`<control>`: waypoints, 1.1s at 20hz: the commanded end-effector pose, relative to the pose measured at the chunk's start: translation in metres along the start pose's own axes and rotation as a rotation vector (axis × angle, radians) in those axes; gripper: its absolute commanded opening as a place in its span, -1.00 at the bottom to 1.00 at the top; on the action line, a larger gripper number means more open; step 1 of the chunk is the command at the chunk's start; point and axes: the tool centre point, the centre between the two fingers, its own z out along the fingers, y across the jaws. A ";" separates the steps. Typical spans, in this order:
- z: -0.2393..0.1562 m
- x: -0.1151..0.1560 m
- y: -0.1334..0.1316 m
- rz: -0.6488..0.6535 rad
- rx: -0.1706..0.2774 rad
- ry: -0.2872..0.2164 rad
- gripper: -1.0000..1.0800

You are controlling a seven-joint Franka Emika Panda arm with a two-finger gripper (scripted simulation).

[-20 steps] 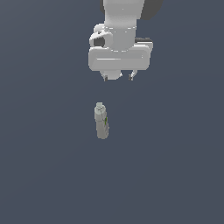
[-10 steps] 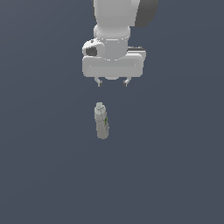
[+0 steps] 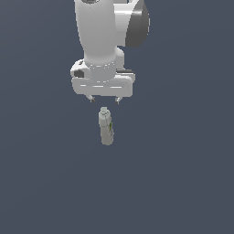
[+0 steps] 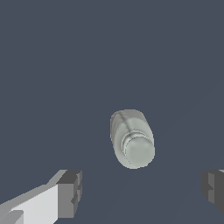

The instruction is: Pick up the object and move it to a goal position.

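while the gripper (image 3: 104,99) hangs wide open and empty, the bottle (image 3: 106,126) shows an unreadable green-marked label.

one bottle (image 3: 106,127), one hand (image 3: 104,99)

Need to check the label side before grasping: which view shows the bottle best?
The exterior view: the bottle shows full height, upright, with a green label patch, below the open gripper. The wrist view looks down on its cap, hiding the sides.

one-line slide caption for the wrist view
Open white claw poised above the upright slim pale-grey bottle, its round cap facing the camera.
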 end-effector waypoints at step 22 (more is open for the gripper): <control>0.059 0.004 0.011 0.015 -0.003 -0.011 0.92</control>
